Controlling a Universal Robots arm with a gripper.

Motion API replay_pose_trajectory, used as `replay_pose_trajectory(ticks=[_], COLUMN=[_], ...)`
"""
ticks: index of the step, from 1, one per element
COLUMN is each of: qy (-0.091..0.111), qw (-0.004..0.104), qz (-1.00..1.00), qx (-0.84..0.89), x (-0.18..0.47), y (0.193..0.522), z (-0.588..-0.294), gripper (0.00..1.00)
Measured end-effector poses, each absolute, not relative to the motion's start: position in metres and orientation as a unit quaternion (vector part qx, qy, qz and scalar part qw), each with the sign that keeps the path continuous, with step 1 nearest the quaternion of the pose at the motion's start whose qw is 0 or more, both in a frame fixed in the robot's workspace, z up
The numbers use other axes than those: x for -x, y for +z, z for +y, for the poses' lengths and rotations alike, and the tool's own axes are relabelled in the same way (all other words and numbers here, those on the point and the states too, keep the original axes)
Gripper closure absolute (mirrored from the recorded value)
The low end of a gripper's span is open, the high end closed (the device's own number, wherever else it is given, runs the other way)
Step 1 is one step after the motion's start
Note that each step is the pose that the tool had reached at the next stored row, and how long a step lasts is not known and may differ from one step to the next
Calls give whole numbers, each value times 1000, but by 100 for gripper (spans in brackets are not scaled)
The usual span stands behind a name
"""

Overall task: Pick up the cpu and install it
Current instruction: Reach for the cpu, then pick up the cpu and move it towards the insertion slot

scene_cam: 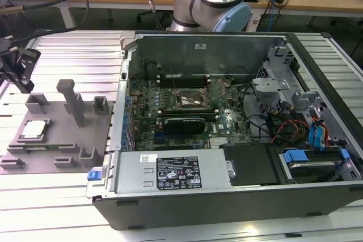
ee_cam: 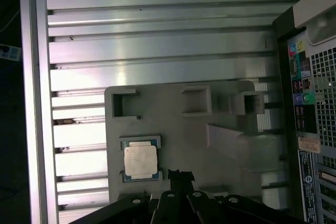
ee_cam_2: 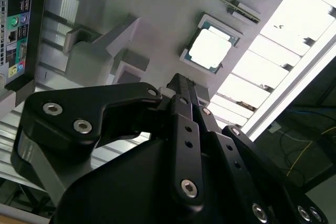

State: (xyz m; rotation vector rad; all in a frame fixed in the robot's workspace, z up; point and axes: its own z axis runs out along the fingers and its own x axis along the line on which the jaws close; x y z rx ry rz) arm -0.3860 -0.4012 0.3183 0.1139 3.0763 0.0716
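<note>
The cpu [scene_cam: 34, 128], a small pale silver square, lies flat in a recess of the grey fixture plate [scene_cam: 85, 140] at the exterior view's left. Both wrist views show it too: cpu [ee_cam_2: 210, 50], cpu [ee_cam: 140, 161]. My black gripper [scene_cam: 24, 86] hangs above the plate's far left corner, well clear of the chip, and it holds nothing. Its fingers [ee_cam_2: 181, 85] look pressed together, the gripper [ee_cam: 180, 176] ending beside the chip rather than over it. The dark socket [scene_cam: 190, 101] sits on the motherboard inside the open computer case.
The open computer case [scene_cam: 227, 208] takes up the middle and right of the exterior view, with a silver labelled box [scene_cam: 173, 171] along its near side. Grey posts [scene_cam: 71, 100] stand up from the fixture plate. Ribbed aluminium table [scene_cam: 57, 208] lies around both.
</note>
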Motion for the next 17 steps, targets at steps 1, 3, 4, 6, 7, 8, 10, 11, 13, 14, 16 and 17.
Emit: replay_pose_trajectory(ticks=[1, 3, 4, 6, 7, 8, 10, 11, 13, 14, 16, 17], qy=[23, 23, 23, 23, 23, 23, 23, 23, 23, 23, 23, 23], qw=[31, 31, 31, 31, 31, 31, 31, 31, 31, 31, 31, 31], qz=[999, 999, 999, 999, 999, 999, 999, 999, 999, 999, 999, 999], qx=[-37, -37, -37, -37, -37, -37, -37, -37, -37, -37, -37, -37], x=[386, 386, 386, 386, 386, 386, 386, 386, 386, 386, 386, 386], y=[318, 318, 318, 318, 318, 318, 318, 318, 318, 318, 318, 317], z=[-401, -401, -401, -401, -401, -401, -401, -401, -401, -401, -401, -401], gripper=[89, 89, 89, 89, 89, 89, 89, 89, 89, 89, 89, 89])
